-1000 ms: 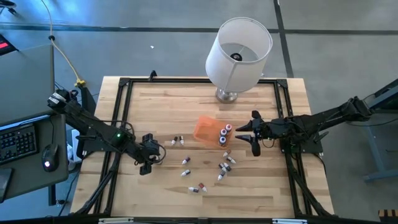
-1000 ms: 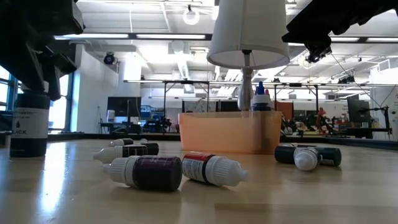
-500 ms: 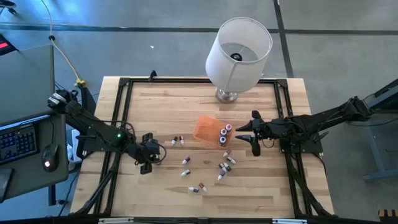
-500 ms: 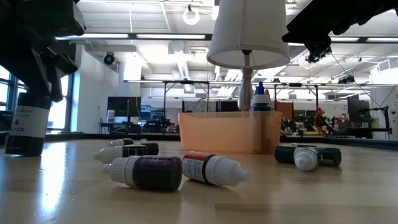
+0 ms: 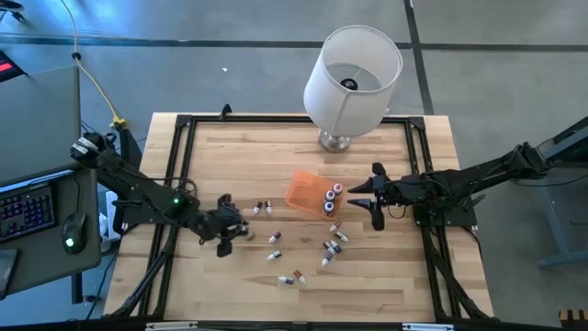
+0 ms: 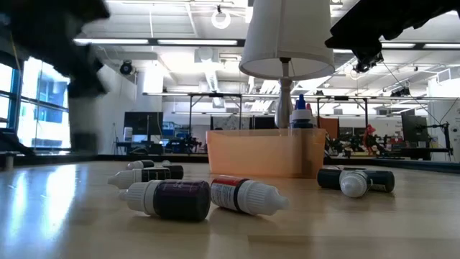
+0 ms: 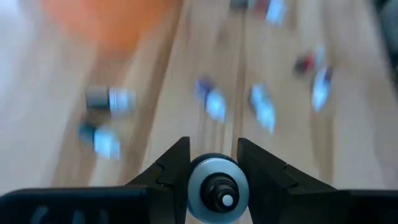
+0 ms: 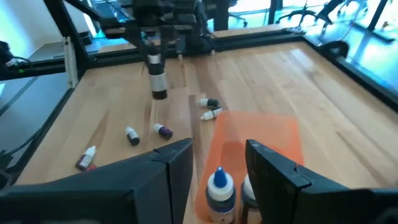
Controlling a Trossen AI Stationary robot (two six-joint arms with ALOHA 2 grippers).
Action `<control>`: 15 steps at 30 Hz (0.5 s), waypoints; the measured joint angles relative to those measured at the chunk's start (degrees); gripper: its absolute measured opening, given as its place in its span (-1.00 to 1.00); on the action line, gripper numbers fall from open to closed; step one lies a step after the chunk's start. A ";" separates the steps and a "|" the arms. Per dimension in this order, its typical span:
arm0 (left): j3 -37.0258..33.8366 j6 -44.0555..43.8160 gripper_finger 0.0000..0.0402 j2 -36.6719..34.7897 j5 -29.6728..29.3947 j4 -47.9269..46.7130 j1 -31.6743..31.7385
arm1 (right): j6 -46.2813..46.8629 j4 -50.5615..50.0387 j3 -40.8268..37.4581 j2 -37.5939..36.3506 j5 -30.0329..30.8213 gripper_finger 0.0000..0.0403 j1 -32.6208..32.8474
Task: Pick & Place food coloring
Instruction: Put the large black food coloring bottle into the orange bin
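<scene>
Left jaws (image 7: 213, 186) clamp bottle (image 7: 213, 188) tilted, lifted off table (image 5: 248, 147).

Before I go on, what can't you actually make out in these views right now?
- Left gripper shut on a bottle: the left wrist view shows only the cap end, so its label is hidden.
- Low view: that arm is only a motion-blurred smear.
- Orange box: the low view's near wall hides all but the bottle tips.
- High view: scattered bottles too small to tell cap colours.
</scene>
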 joint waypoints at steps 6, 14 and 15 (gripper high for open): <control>0.02 21.24 -0.45 0.32 -2.86 27.03 0.04 | -0.38 1.51 0.00 -0.01 2.09 -0.31 0.00; 10.26 28.15 -0.45 6.95 -0.74 26.17 10.22 | -1.38 2.29 0.00 -0.02 1.78 -0.31 0.00; 12.47 26.46 -0.45 8.88 0.59 24.49 12.47 | -1.38 2.27 0.00 -0.01 1.78 -0.31 0.00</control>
